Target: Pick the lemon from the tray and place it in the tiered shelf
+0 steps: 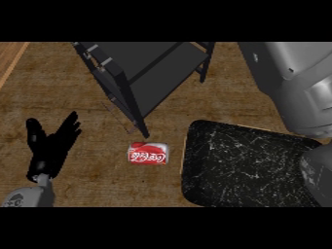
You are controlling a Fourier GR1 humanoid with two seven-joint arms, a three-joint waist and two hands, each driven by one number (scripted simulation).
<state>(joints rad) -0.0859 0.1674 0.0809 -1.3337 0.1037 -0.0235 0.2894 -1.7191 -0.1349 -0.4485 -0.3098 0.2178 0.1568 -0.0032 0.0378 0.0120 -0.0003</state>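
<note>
Although the task names a lemon, none is showing anywhere; the dark speckled tray is lying bare where it can be seen, and the right arm is covering its right edge, so the fruit may be hidden there. The right hand itself is not showing. The left hand is resting open, fingers up, well to the left of the tray, past a red can. The tiered shelf is standing just beyond the tray's upper-left corner, so the right arm is likely the nearer one.
</note>
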